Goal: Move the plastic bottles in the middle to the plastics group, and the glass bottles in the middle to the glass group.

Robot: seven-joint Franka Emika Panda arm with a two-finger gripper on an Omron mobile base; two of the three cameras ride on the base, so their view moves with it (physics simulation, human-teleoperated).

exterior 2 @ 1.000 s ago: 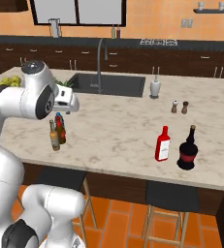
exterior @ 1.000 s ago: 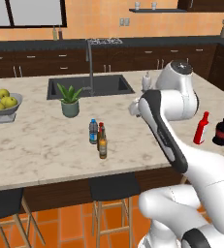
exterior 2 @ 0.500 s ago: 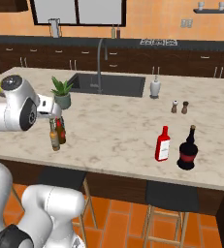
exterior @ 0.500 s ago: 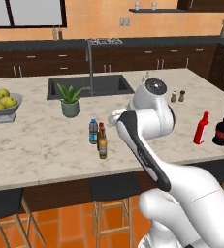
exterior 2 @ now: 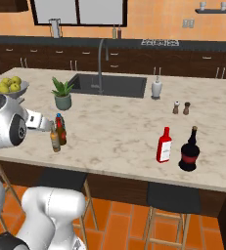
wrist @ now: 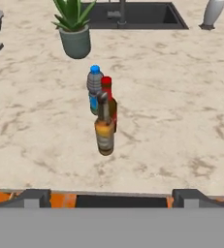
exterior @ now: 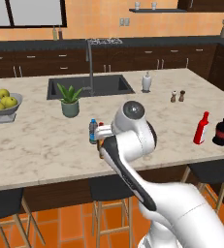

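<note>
The white arm is seen rising from the base, bent sharply at the elbow, with the rounded joint housing raised over the counter near the small bottles. The gripper (wrist: 111,197) is carried high above the counter, aimed forward across it. Its two dark fingers (wrist: 33,198) are spread wide apart, and nothing is held between them.

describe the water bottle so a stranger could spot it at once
On the marble island, find the potted plant by the sink. Just in front of it stand three small bottles; the water bottle is the clear one with a blue cap, nearest the plant, beside two amber ones.
</note>
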